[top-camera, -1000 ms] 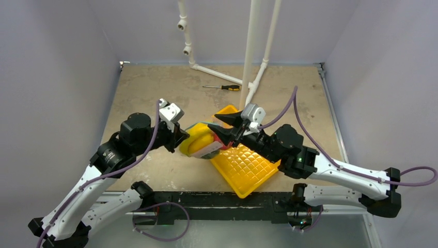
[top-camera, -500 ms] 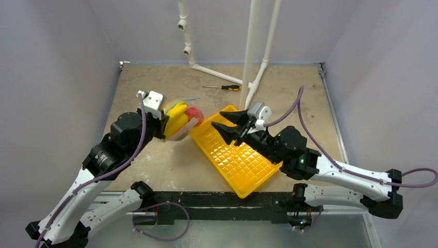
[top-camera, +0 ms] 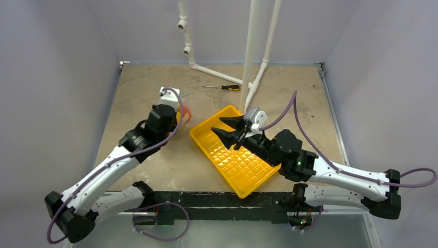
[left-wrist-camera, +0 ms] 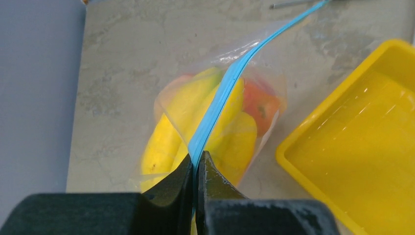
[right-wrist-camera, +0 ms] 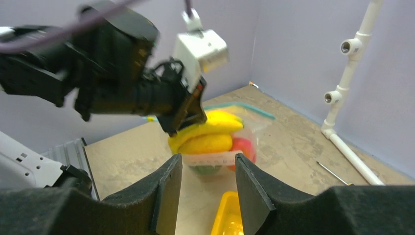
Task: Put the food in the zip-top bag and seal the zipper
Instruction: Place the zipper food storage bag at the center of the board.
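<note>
since a moment ago the left gripper (left-wrist-camera: 196,159) has swung the soft clear plastic zip-top bag (left-wrist-camera: 271,81) of plastic fruit (left-wrist-camera: 230,139) toward the far-left corner of the worktop (top-camera: 139,88), clamped on its teal-blue zipper strip (left-wrist-camera: 230,81). the right gripper (right-wrist-camera: 206,161) gapes empty over the yellow gridded tray (top-camera: 248,175). sealing likely wants steady pinching along the strip.

Clear zip-top bag (left-wrist-camera: 257,83), fruit (left-wrist-camera: 164,144) inside, teal zipper (left-wrist-camera: 219,105) apparently closed
</note>
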Controlling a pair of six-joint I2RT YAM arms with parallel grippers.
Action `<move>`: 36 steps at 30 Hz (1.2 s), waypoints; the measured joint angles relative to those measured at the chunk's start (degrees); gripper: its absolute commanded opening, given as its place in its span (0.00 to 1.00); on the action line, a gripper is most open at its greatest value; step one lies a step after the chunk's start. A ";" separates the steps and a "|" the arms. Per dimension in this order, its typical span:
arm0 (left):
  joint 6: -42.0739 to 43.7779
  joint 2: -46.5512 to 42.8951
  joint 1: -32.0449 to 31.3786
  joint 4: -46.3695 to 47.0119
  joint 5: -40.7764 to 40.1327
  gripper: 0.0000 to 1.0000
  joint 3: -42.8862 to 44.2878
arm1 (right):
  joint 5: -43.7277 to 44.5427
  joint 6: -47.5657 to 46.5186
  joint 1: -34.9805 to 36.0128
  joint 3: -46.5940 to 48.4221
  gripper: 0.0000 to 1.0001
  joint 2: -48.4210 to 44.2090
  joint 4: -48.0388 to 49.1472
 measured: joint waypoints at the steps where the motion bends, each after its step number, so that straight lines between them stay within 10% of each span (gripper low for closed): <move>1: -0.87 1.68 0.00 0.15 -0.33 0.00 -1.05 | 0.02 0.02 0.00 -0.44 0.47 -0.26 0.02; 15: -14.69 11.65 -0.28 -0.79 6.05 0.00 -6.27 | -0.09 1.03 0.00 -4.46 0.48 -5.11 0.17; 36: -17.55 8.48 -0.26 0.42 22.82 0.61 -5.95 | 3.82 8.24 0.00 -6.08 0.75 -5.68 -0.13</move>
